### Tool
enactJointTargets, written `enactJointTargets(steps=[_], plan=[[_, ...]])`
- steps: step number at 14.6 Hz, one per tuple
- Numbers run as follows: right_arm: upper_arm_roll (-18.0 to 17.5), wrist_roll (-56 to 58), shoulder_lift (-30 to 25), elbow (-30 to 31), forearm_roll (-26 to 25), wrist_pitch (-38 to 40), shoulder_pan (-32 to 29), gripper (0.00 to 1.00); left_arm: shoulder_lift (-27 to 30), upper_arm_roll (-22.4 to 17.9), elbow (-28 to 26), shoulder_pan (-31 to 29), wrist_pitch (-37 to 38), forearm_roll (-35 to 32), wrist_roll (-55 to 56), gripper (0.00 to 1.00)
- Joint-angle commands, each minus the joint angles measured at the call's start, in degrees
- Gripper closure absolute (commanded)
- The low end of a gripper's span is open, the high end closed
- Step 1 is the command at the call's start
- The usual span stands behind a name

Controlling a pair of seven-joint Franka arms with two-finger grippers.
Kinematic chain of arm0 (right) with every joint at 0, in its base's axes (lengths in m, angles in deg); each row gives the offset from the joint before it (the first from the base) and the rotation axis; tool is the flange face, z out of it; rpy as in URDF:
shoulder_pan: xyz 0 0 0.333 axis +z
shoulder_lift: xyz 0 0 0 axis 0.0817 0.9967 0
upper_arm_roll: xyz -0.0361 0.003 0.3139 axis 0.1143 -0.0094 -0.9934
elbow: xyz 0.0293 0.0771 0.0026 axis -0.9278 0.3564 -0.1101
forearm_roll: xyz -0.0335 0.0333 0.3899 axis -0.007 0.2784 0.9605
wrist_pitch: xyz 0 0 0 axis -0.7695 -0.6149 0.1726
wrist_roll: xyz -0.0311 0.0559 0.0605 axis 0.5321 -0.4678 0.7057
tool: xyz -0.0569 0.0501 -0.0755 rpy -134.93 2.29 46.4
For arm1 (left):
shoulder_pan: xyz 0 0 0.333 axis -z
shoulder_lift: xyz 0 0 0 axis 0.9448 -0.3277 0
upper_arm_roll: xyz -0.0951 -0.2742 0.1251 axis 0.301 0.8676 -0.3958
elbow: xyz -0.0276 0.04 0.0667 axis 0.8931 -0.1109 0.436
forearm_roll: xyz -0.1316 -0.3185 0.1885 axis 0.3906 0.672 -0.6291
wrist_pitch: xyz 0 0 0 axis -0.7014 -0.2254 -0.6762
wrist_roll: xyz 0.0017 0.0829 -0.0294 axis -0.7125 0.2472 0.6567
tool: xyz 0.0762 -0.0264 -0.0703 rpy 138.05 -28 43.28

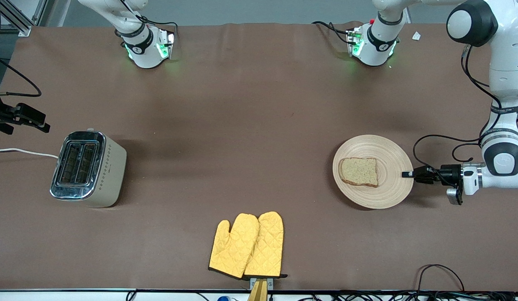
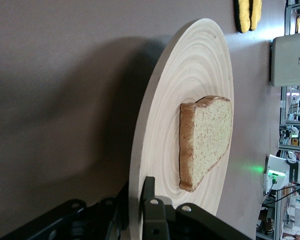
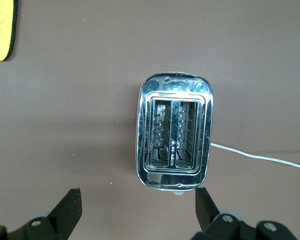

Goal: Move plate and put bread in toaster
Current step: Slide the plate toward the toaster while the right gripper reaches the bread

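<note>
Bread (image 1: 359, 171) lay on plate (image 1: 394, 184); left gripper (image 1: 409, 174) clamped the plate rim. Toaster (image 1: 88, 169) slots empty (right gripper (image 3: 138, 210) released above).

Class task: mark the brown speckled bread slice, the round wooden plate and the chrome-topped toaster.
brown speckled bread slice (image 1: 359, 171), front view, middle of its crumb
round wooden plate (image 1: 394, 156), front view, bare grooved surface
cream toaster with chrome top (image 1: 112, 167), front view, its beige side

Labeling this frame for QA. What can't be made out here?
- Underside of the plate: hidden in every view, so the left gripper lower finger's contact under the rim isn't visible.
- Bottom of the toaster slots: dark and reflective in the right wrist view.
- Right gripper: cut by the front view's edge.
- Bread underside: hidden against the plate.
</note>
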Motion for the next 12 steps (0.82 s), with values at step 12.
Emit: enactJointTargets(steps=[12], plan=[[-0.4, -20.4, 13.0, 3.7, 7.9, -9.9, 11.0, 0.0, 0.3, 16.8, 2.9, 30.7, -34.1, 26.3, 29.5, 1.0]])
